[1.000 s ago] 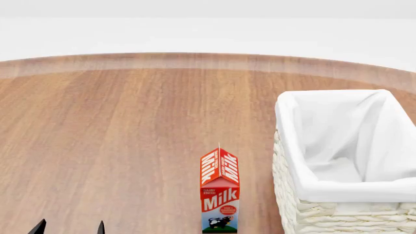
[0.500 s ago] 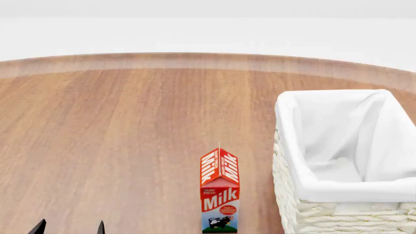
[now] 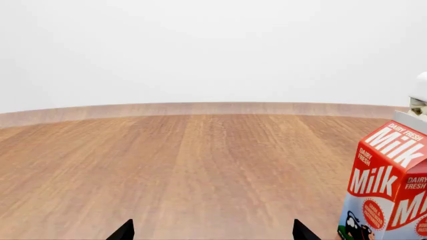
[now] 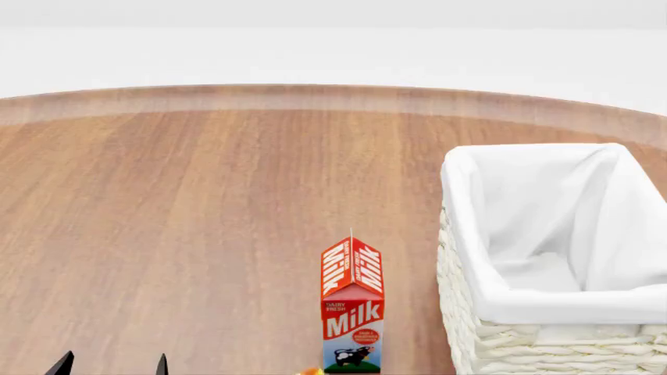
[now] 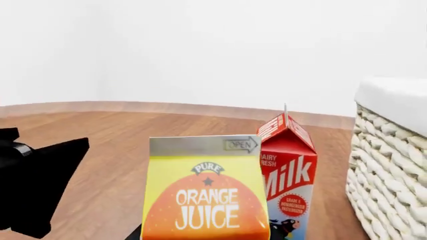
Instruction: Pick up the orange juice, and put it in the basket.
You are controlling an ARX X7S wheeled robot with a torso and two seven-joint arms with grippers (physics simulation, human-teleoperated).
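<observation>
The orange juice (image 5: 205, 192), a yellow carton with an orange circle, fills the right wrist view close up. My right gripper (image 5: 203, 237) is shut on it; only a dark finger (image 5: 136, 233) shows at its side. In the head view just an orange tip of the carton (image 4: 309, 372) shows at the bottom edge, left of the milk. The cream wicker basket (image 4: 542, 306) with a white liner stands at the right, also in the right wrist view (image 5: 390, 165). My left gripper (image 4: 112, 367) is open and empty at the bottom left, jaws wide apart (image 3: 212, 235).
A red-and-white Milk carton (image 4: 352, 308) stands upright just left of the basket, right behind the juice (image 5: 288, 167), and at the edge of the left wrist view (image 3: 387, 187). My left arm (image 5: 37, 187) shows dark beside the juice. The round wooden table (image 4: 208, 203) stretches away.
An orange tip of the juice carton has come up into the bottom edge of the head view. The left gripper, milk and basket have not moved.
</observation>
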